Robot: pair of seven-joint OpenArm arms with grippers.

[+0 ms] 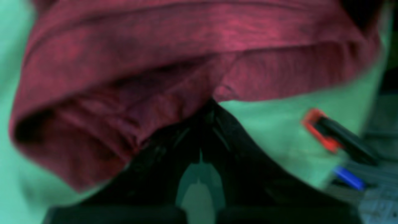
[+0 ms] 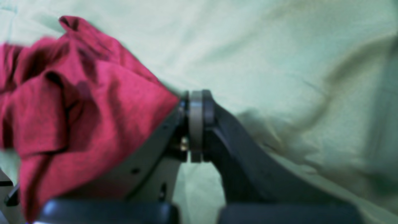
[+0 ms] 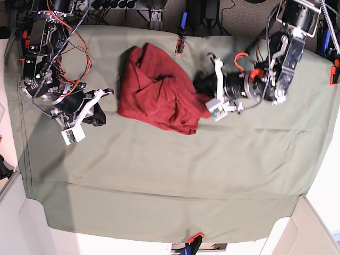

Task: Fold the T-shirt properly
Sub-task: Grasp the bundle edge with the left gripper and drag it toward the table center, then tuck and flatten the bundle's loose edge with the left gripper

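The dark brick-red T-shirt [image 3: 159, 90] lies crumpled in a heap at the back middle of the sage-green table cover [image 3: 170, 175]. My left gripper [image 3: 203, 94] is at the shirt's right edge. In the left wrist view its dark fingers meet at a point [image 1: 211, 105] on a fold of the shirt [image 1: 186, 46], so it looks shut on the cloth; the view is blurred. My right gripper [image 3: 99, 116] is held above the cover left of the shirt, a little apart from it. In the right wrist view it is shut [image 2: 196, 124] and empty, with the shirt [image 2: 77, 102] beside its left finger.
Red-and-black clamps hold the cover at the back edge [image 3: 179, 45], the right edge [image 3: 334, 71] and the front edge [image 3: 194, 237]. One clamp [image 1: 323, 130] and a blue one [image 1: 348, 177] show in the left wrist view. Loose wires [image 3: 58, 21] hang at back left.
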